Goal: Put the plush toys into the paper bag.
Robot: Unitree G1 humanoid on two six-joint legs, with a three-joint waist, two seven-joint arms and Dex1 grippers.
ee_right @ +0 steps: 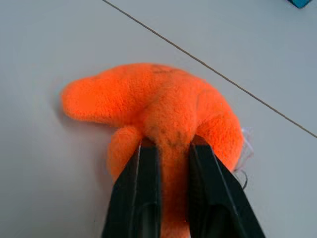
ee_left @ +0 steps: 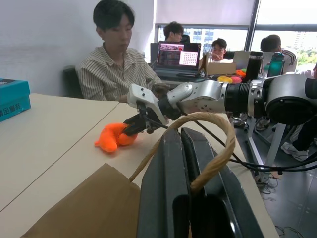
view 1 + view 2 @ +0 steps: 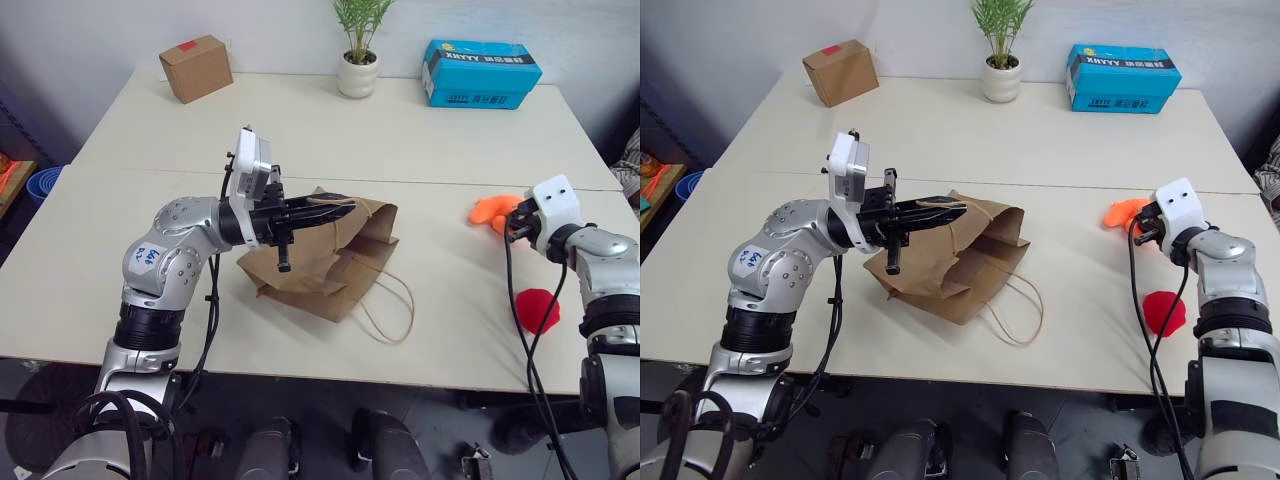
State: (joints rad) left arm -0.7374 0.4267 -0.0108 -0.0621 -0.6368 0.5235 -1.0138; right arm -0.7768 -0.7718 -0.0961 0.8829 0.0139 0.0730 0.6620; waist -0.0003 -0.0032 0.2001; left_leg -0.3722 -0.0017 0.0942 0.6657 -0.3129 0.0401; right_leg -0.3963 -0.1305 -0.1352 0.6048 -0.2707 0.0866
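Pinching the orange toy near the table's right edge, right fingers.

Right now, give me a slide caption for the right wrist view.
Right end effector pinching a lobe of the orange plush toy as it lies on the white table.

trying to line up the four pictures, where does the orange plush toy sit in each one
Left eye view: orange plush toy at the right, on the table, at the right tool.
Right eye view: again at the right, just left of that tool.
Left wrist view: left of centre, at the right tool's tips.
Right wrist view: centre, pinched between the black fingers.
Shared landmark: the right tool on the toy.
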